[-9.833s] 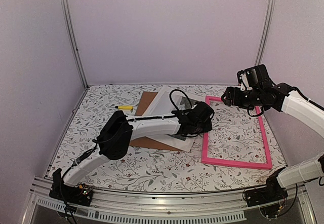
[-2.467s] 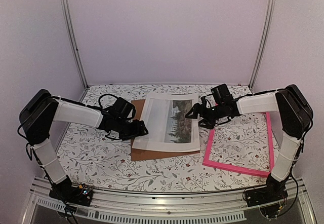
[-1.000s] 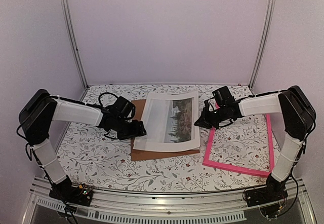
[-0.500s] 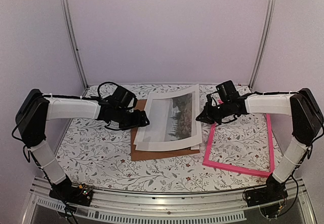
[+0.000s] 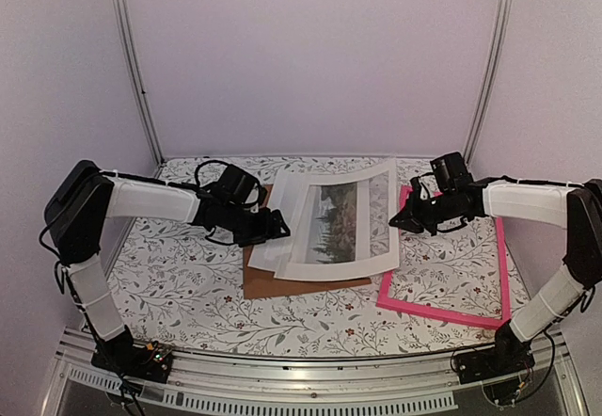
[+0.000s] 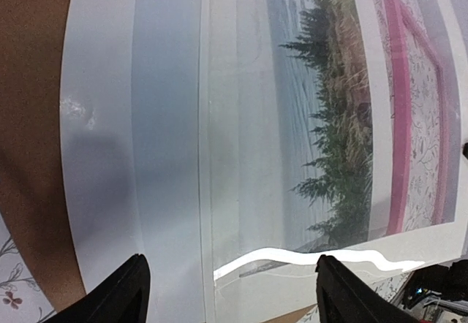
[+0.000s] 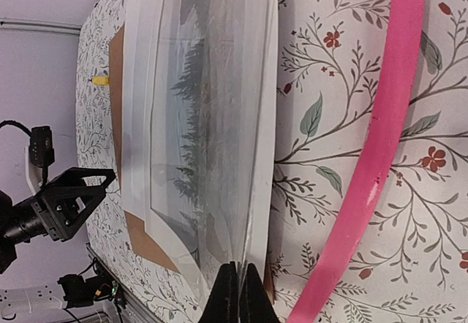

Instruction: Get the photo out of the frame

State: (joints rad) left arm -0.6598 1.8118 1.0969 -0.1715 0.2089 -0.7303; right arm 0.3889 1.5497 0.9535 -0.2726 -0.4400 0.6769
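The photo (image 5: 340, 220), dark trees under a pale sky, lies under a clear sheet with a wide white border and over the brown backing board (image 5: 282, 282). My right gripper (image 5: 402, 220) is shut on the clear sheet's right edge and holds it slightly raised beside the left bar of the pink frame (image 5: 442, 305). In the right wrist view the closed gripper (image 7: 238, 283) pinches the thin, glossy edge of the clear sheet, next to the frame (image 7: 395, 118). My left gripper (image 5: 275, 226) hangs open over the sheets' left side. Its wrist view shows the left gripper (image 6: 234, 294) empty above the photo (image 6: 322, 118).
The frame lies flat at the right on the flowered table (image 5: 188, 289), holding nothing inside it. The backing board (image 7: 146, 239) sticks out under the sheets at the near side. A small yellow object (image 7: 101, 80) lies beyond the board. Pale lilac walls enclose the back and sides.
My right gripper has drawn the clear sheet to the right, so it has slid partly off the photo beneath. The left gripper has followed to the right, still open.
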